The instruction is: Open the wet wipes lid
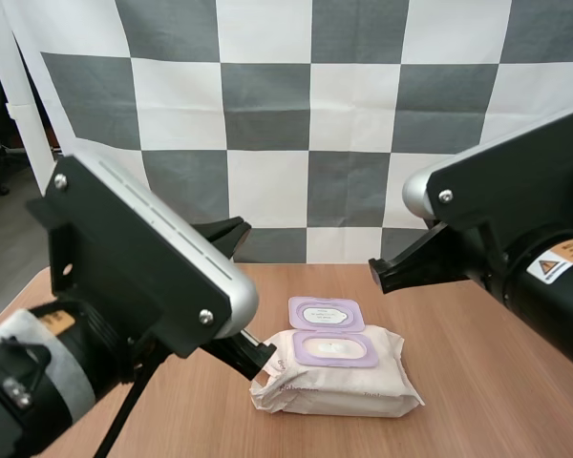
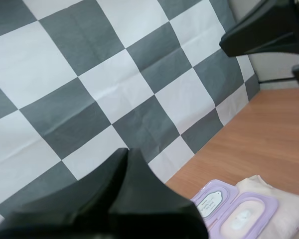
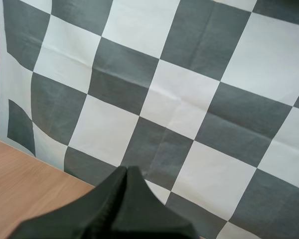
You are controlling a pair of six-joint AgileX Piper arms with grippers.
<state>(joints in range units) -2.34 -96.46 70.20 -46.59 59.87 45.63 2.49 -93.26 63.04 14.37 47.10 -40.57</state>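
— Where was the pack of wipes (image 1: 336,384)?
— Flat on the surface (image 1: 487,353), its lid (image 1: 325,312) already flipped back.
— The tools?
— Left tool (image 2: 128,150) and right tool (image 3: 126,168) were pressed together, raised clear; probably nothing left to grip.

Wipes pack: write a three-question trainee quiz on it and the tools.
1. True or false: the lid of the pack is flipped open.
2. Pick one. The left tool is: A open; B shut on nothing; C shut on the lid.
3. Fill in: the pack lies on the ____.
Key: 1 true; 2 B; 3 table.
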